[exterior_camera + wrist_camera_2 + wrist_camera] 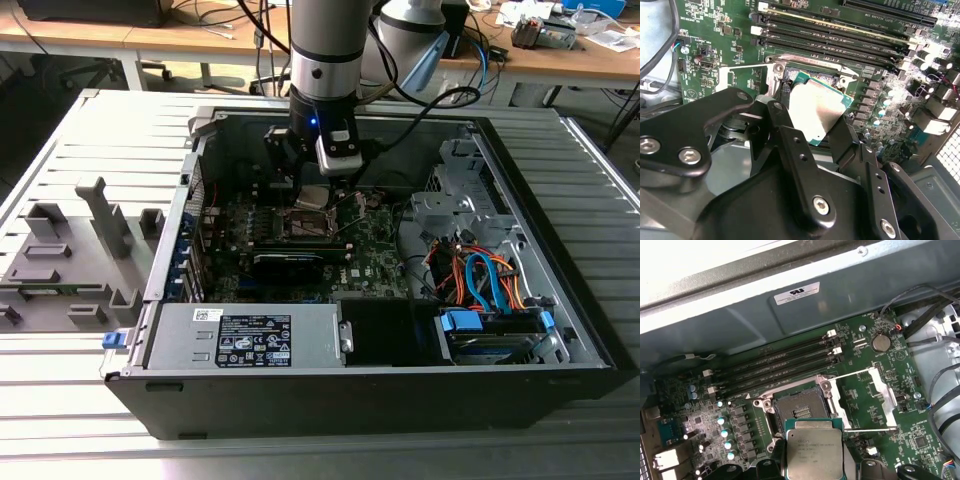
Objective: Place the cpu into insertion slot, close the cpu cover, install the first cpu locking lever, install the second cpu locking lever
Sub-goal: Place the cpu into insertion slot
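Observation:
My gripper [316,188] is shut on the cpu [313,197], a pale silver square chip, inside the open computer case. In both wrist views the black fingers [784,131] clamp two opposite edges of the cpu [812,450]. It hangs tilted a little above the insertion slot [802,407], a dark square socket with a silvery rim, and partly covers it. The cpu cover [874,399] lies flipped open beside the socket. Two thin wire locking levers [860,374] stand released along the cover's edges. In the second wrist view the cpu [815,107] hides most of the socket [796,75].
Long black memory slots [780,362] run beside the socket toward the case wall [790,315]. A power supply box [250,335] and a drive bay with orange and blue cables [480,285] fill the case's near side. A grey fixture [70,250] stands at the exterior view's left.

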Tool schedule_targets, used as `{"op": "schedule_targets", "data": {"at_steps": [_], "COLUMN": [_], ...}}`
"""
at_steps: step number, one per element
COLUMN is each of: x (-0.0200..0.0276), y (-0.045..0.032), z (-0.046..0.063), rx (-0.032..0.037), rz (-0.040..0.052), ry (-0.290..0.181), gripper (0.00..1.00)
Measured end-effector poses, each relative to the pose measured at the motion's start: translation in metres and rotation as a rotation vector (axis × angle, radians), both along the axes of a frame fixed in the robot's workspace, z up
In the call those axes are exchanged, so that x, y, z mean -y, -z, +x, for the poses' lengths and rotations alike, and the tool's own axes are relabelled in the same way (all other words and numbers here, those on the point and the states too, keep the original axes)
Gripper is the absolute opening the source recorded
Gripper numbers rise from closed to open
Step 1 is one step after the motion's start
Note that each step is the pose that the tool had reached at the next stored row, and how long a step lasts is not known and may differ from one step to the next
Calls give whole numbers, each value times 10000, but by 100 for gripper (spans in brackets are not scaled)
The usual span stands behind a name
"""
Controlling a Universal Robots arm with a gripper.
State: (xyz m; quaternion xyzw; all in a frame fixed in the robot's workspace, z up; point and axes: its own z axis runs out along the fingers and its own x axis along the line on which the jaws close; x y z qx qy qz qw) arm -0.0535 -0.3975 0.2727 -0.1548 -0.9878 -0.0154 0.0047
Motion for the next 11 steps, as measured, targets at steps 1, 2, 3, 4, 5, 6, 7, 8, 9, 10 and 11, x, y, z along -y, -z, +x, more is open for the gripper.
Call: {"op": "schedule_targets", "data": {"at_steps": [1,2,3,4,5,6,7,8,9,10,11], "x": [0,0,0,0,0,0,0,0,0,0,0], "y": [0,0,1,1,1,2,2,2,2,3,3], "z": [0,0,0,0,0,0,0,0,0,0,0], "rx": [0,0,0,0,0,0,0,0,0,0,0], "rz": [-3,-8,-10,-13,-16,-20,-23,-25,-28,-31,-38], "ry": [35,74,99,119,153,184,203,227,247,266,308], "gripper": [54,54,54,54,54,54,54,54,54,54,54]}}
